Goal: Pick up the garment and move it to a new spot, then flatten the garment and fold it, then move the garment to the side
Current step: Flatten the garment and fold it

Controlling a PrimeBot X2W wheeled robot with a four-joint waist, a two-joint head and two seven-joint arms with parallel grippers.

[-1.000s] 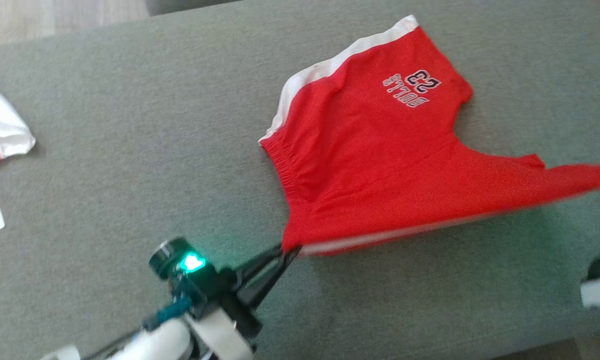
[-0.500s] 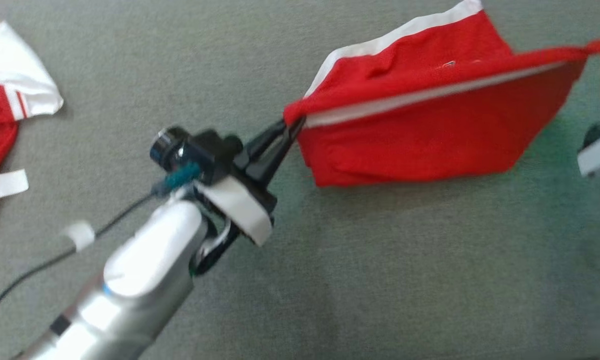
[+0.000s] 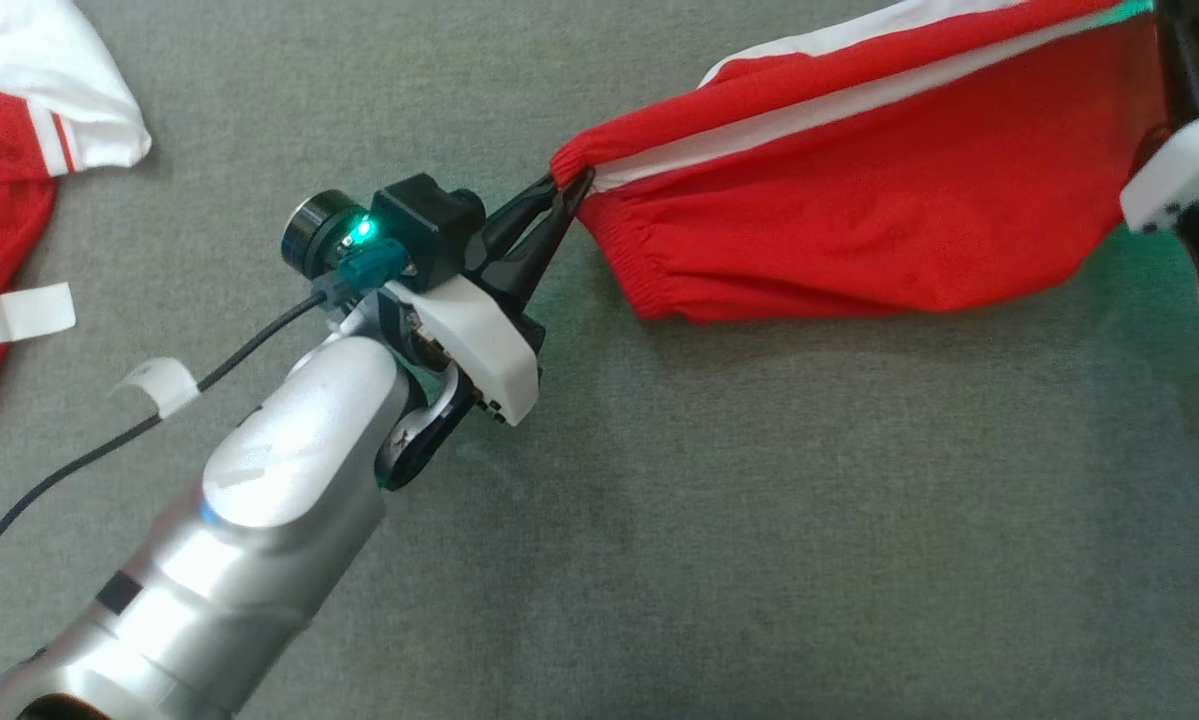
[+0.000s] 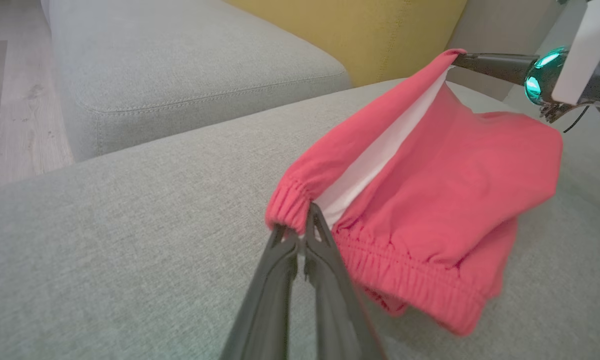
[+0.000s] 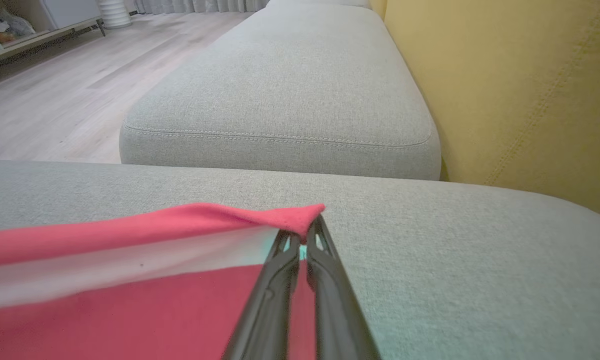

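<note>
Head view: the left gripper (image 3: 565,188) is closed tight on the waistband corner of the red shorts (image 3: 859,230). From there the shorts stretch toward 2 o'clock, white stripe along the top edge, to the right gripper (image 3: 1164,15) at the top right corner, also clamped on the cloth. They hang over the grey sofa cushion (image 3: 759,500). A second garment (image 3: 19,150), red and white, lies at 10 o'clock, well apart.

Left wrist view: the 2 fingers of the left gripper (image 4: 305,232) meet on the gathered waistband. The shorts (image 4: 455,175) sag at 3 o'clock, their lowest fold seemingly on the cushion. The right gripper (image 4: 462,60) pinches the far corner at 1 o'clock.

Right wrist view: the right gripper (image 5: 305,237) is pinched shut on a corner of the shorts (image 5: 129,300), which spread toward 8 o'clock. A yellow backrest (image 5: 520,90) stands at 2 o'clock.
</note>
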